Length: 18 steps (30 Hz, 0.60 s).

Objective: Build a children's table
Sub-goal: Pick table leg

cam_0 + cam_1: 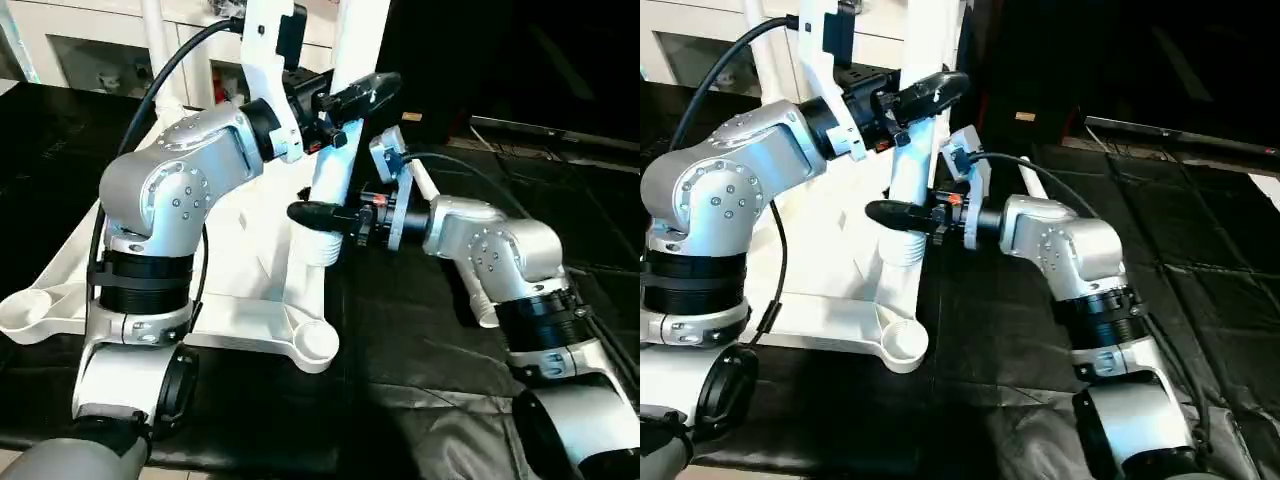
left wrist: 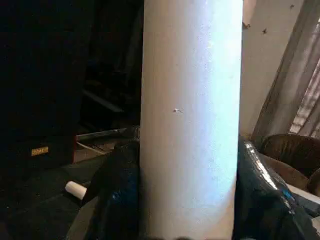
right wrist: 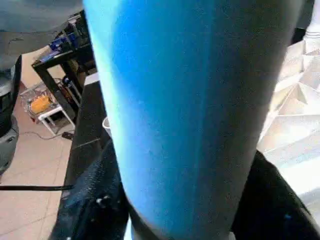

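- The left gripper (image 1: pixel 352 97) squeezes a white table leg (image 1: pixel 330 190) between its two black fingers, high up.
- The right gripper (image 1: pixel 318 214) hugs the same leg lower down.
- Below both grippers, the leg stands up in the upside-down table top (image 1: pixel 255 320).

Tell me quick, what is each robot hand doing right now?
Left gripper: shut on the upright table leg, high up.
Right gripper: around the same leg, lower down near its ribbed end; whether it grips cannot be told.
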### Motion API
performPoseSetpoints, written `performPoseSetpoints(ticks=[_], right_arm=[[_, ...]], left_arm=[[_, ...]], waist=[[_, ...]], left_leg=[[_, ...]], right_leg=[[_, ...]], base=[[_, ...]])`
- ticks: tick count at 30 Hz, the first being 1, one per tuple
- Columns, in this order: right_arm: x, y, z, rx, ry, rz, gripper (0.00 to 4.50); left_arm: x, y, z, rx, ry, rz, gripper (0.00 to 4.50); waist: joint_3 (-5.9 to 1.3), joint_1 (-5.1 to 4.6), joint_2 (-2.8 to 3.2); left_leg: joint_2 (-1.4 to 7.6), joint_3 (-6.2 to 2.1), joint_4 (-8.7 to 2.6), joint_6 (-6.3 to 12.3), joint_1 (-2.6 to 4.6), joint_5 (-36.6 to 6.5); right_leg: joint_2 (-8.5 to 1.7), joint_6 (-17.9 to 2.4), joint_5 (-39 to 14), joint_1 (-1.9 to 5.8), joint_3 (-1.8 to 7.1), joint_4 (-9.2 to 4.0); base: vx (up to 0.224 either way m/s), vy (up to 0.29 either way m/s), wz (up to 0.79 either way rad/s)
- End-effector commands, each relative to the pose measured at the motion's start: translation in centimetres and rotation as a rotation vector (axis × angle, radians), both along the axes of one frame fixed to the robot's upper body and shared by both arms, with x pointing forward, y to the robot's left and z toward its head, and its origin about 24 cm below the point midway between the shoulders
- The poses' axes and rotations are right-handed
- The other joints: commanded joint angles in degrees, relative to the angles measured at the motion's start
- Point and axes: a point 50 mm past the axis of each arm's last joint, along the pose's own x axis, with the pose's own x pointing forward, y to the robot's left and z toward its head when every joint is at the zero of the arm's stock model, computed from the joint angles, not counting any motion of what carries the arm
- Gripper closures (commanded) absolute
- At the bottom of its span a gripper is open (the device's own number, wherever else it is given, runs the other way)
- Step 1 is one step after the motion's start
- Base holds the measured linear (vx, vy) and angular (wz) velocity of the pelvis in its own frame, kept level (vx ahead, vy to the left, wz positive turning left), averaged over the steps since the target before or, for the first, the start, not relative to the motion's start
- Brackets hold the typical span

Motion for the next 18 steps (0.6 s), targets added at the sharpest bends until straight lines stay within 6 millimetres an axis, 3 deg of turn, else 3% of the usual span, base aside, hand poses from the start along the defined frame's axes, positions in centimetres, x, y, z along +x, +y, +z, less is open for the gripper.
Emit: performPoseSetpoints(ticks=[1, 14, 15, 18], right_arm=[[0.4, -0.5, 0.5, 0.005, -0.005, -0.019, 2.40], [0.3, -0.4, 0.0, 0.004, 0.001, -0.014, 2.51], [0.3, -0.4, -0.1, 0.003, 0.001, -0.015, 2.51], [0.2, -0.3, -0.2, 0.001, 0.001, -0.017, 2.51]], left_arm=[[-0.8, -1.1, 1.3, 0.009, -0.056, -0.061, 2.68], [-1.3, -1.1, 2.1, -0.025, -0.090, -0.100, 2.68], [-1.9, -1.3, 2.5, -0.059, -0.078, -0.158, 1.99], [-2.8, -1.7, 2.9, -0.098, -0.066, -0.236, 1.92]], waist=[[-4.18, -0.12, 0.11], [-4.14, -0.08, 0.30], [-4.16, -0.13, 0.22], [-4.25, -0.11, 0.28]], left_leg=[[2.65, -0.86, -3.52, -2.47, 1.44, -4.91], [2.60, -0.85, -3.53, -2.63, 1.49, -5.19], [2.66, -0.84, -3.53, -2.70, 1.49, -5.24], [2.69, -0.81, -3.41, -2.89, 1.49, -4.94]], right_leg=[[-6.79, -6.98, -1.77, 2.41, 3.40, -4.35], [-6.79, -6.73, -2.42, 2.34, 3.43, -4.40], [-6.80, -6.85, -2.36, 2.37, 3.41, -4.41], [-6.88, -8.54, -0.71, 2.37, 3.36, -4.14]], base=[[0.000, 0.000, 0.00], [0.000, 0.000, 0.00], [0.000, 0.000, 0.00], [0.000, 0.000, 0.00]])
